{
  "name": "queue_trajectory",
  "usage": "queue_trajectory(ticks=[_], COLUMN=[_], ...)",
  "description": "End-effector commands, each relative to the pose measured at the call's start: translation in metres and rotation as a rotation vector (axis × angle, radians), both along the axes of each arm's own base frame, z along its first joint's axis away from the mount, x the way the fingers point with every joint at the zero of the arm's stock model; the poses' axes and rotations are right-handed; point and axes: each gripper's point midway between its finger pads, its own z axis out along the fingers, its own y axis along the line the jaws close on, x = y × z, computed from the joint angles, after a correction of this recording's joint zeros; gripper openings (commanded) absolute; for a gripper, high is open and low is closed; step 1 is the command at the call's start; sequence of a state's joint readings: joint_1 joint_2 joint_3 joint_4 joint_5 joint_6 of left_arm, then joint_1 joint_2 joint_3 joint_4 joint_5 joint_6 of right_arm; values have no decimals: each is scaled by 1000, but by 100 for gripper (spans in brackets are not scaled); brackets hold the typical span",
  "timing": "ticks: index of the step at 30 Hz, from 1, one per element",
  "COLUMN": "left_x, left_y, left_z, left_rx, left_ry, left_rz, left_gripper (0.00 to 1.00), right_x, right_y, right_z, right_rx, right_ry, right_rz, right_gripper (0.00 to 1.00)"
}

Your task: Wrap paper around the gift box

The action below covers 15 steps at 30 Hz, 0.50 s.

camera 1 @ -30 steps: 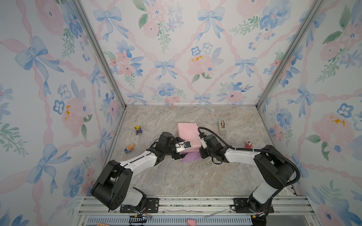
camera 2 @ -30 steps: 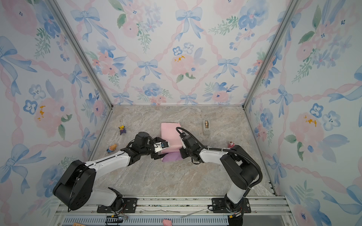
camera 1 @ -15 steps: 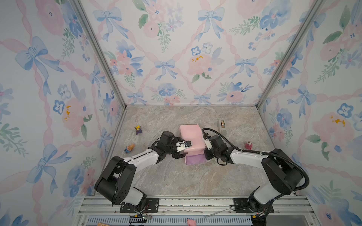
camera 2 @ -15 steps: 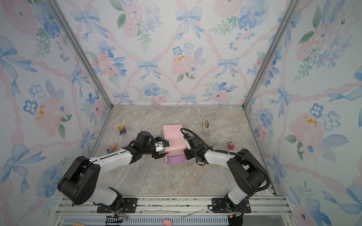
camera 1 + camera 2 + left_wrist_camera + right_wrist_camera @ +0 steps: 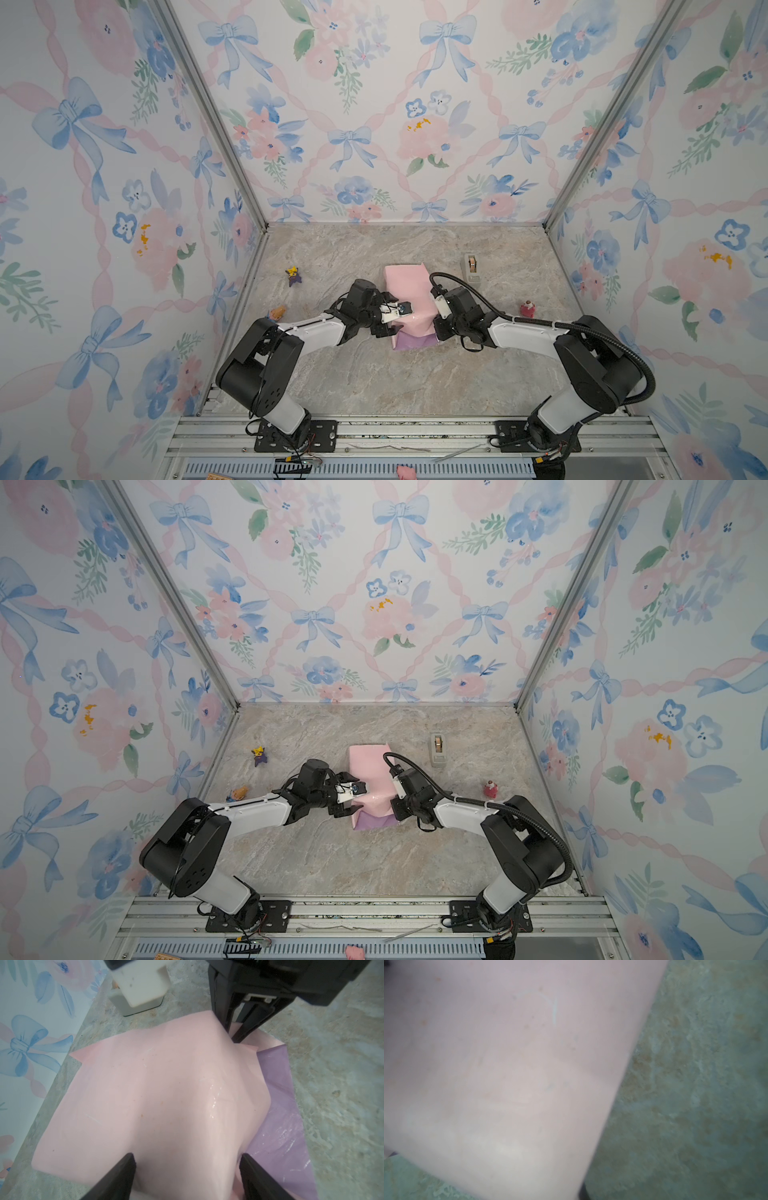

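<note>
Since a second ago the pink flap of the paper (image 5: 409, 291) has come further toward the near edge, so less of the lilac face shows, and both arms have slid along with it. Box isn't visible anywhere; my guess is it's the hump under the pink sheet in the middle of the table (image 5: 374, 382), between the two grippers. Right gripper (image 5: 235, 1038) is pinched shut on the paper's edge on the right side of the hump, tenting it up a bit. Left gripper (image 5: 187, 1157) has its jaws spread wide, one on each side of the hump, and I can't tell whether the pads actually press it. So the step looks like pulling the flap over the box. To do it well imo: pull low and straight across so the sheet lies tight on top instead of ballooning, use the left one to pin the hump so the box doesn't skate on the marble, and square the flap's edge with the lilac layer before letting go. Tape dispenser (image 5: 471, 268) sits well behind, so the seam needs holding until tape comes.
</note>
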<state>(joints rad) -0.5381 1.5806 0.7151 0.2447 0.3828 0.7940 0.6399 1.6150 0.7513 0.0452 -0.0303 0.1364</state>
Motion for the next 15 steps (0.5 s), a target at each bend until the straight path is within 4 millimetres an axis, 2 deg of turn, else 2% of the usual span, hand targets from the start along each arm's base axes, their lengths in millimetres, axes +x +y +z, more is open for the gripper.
queue_trajectory(ticks=[1, 3, 4, 7, 9, 11, 15], left_x=[-2, -4, 3, -3, -8, -11, -7], left_y=[-3, -8, -16, -28, -34, -38, -39], left_z=[-9, -4, 11, 26, 37, 43, 35], left_rx=[22, 6, -13, -41, -69, -88, -58], left_ry=[21, 10, -28, -56, -67, -70, -69], left_rz=[-12, -23, -32, -73, -105, -124, -120], left_gripper=[81, 81, 81, 83, 83, 83, 83], right_x=[2, 2, 2, 0, -2, -5, -15], right_y=[1, 1, 1, -1, -2, -5, -11], right_z=[-2, -3, -2, -1, 3, 7, 16], right_rx=[1, -1, -2, -4, -1, 4, 15], right_ry=[12, 13, 13, 15, 10, 3, 5], right_rz=[13, 12, 13, 14, 13, 8, 16], right_gripper=[0, 0, 1, 3, 10, 21, 36])
